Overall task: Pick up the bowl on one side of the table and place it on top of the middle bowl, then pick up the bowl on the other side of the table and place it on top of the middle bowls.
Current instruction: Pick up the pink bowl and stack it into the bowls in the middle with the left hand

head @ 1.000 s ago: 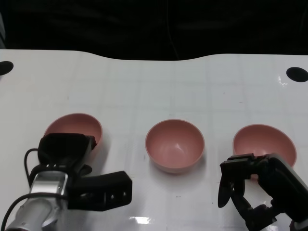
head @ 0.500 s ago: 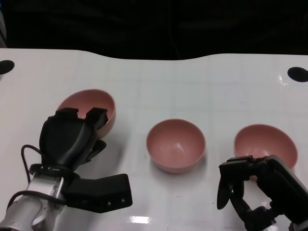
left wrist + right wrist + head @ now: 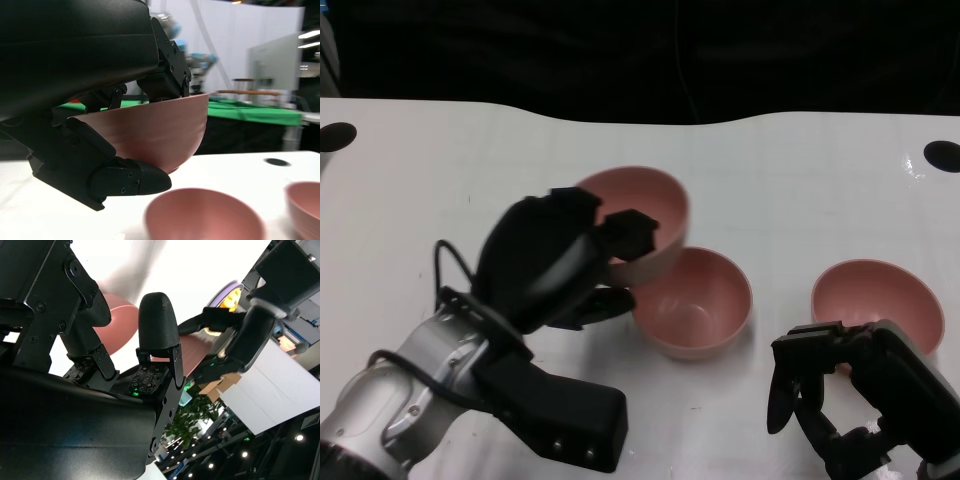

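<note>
First stack is underway, not finished: the left hand point(image 3: 555, 262) grips the left bowl point(image 3: 638, 215) by its near rim, fingers over the lip and thumb under the wall, and the bowl is off the worktop point(image 3: 800, 180), tilted a bit. In the left wrist view the carried bowl hangs clearly above the middle bowl point(image 3: 698, 300) with a gap between them, so no contact yet. In the head view it sits just behind and left of the middle bowl, overlapping its far-left rim, so it looks not centred over it. The middle bowl sits upright and empty on the worktop. The right bowl point(image 3: 876, 300) is untouched at the right side, upright. The right hand point(image 3: 835, 385) hovers just in front of it, fingers closed, holding nothing, not touching the bowl as far as visible. Left to do, by my read: bring the held bowl over centre, lower and release it into the middle bowl, then do the whole second pick and place with the right bowl. Roughly a third through
</note>
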`<state>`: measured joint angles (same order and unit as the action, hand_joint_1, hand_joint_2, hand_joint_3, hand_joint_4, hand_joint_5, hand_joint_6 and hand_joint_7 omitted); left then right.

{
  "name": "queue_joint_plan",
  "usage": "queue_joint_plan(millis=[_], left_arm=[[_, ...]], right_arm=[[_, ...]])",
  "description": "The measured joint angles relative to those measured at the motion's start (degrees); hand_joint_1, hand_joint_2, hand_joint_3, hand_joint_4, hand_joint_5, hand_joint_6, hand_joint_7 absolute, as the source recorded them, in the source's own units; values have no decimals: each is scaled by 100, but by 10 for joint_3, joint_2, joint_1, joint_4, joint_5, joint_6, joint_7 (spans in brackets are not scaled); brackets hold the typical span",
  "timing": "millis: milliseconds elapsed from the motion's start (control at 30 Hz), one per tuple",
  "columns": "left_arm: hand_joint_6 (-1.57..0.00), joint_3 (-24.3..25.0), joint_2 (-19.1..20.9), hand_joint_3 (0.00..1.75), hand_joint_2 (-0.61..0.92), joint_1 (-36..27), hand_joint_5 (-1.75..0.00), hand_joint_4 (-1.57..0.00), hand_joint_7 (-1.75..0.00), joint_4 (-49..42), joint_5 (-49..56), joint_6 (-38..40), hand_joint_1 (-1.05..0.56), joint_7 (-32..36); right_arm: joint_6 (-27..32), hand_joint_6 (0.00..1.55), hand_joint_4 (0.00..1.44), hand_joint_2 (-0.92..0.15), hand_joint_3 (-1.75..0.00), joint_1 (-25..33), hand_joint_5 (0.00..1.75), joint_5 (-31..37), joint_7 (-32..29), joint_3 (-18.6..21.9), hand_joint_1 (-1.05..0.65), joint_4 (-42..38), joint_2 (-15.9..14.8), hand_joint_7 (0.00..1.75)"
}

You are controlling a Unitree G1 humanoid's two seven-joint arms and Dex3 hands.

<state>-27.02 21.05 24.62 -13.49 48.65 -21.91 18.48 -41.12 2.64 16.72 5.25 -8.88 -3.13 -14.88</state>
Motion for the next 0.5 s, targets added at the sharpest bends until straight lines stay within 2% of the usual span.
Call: queue_joint_plan(millis=[33,133,367,500], left_arm=[[-71,-7,-8,60,67,10,-174,-88,-169,-10,9,-12,-21,5],[-69,-22,-27,63,67,28,-175,-89,-174,-33,21,-33,-23,17],[-68,-54,-56,65,67,52,-175,-87,-172,-84,39,-48,-27,12],[-69,-69,-68,60,67,57,-175,-87,-166,-109,53,-49,-27,12]], right_arm=[[0,96,99,-2,-172,0,171,0,0,0,31,0,0,130],[-2,96,99,-2,-172,0,171,-1,0,0,32,0,0,131],[-7,96,98,-1,-173,-1,171,-2,0,-1,31,-4,0,130],[-11,96,99,-1,-173,-1,172,-2,0,-2,30,-6,0,130]])
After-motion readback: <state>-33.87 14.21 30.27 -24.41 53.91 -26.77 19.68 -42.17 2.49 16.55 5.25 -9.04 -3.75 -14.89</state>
